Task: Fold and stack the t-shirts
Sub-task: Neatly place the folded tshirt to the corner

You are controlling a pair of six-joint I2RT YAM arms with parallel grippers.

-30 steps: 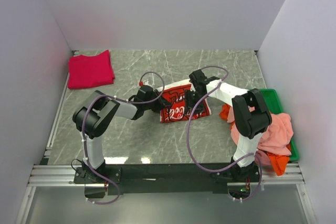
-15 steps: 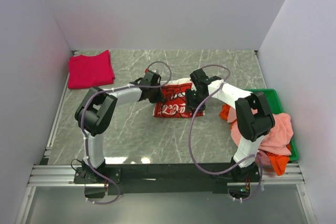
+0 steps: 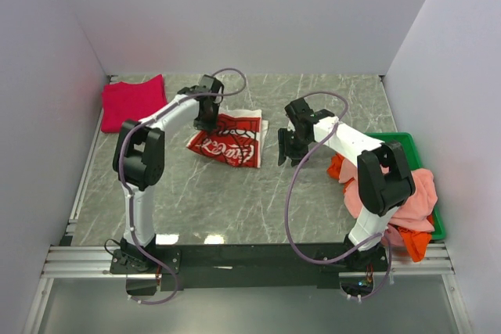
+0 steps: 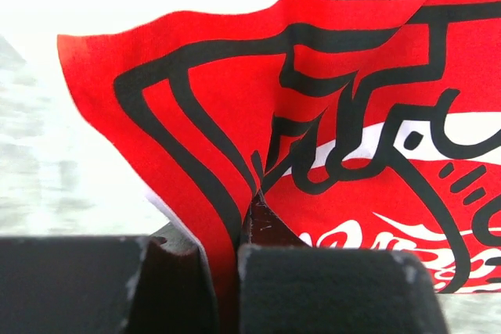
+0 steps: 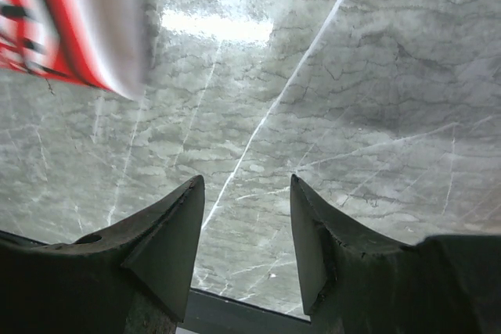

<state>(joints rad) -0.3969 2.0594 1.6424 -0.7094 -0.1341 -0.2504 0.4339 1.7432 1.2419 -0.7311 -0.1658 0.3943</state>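
Over at the far left corner a crimson t-shirt (image 3: pixel 135 103) lies folded flat on the marble table (image 3: pixel 258 209), out of the way, and I'd guess that is where the stack is meant to grow. Just right of it the left gripper (image 3: pixel 205 121) has its fingers pressed together on a pleat of the white t-shirt with the red logo (image 3: pixel 227 142); its wrist camera shows the printed cloth puckering up out of the closed jaws. The shirt looks folded down to a compact bundle, trailing on the table from that pinch. Holding it by one edge like this seems meant for dragging it across to the crimson one. Nearby to the right, apart from the cloth, the right gripper (image 3: pixel 283 150) hangs with its jaws spread and nothing between them, only bare marble beneath and a corner of the shirt at the edge of its view. At the far right a salmon-pink t-shirt (image 3: pixel 411 193) and an orange t-shirt (image 3: pixel 338 168) spill over the green bin (image 3: pixel 407 142), waiting unfolded.
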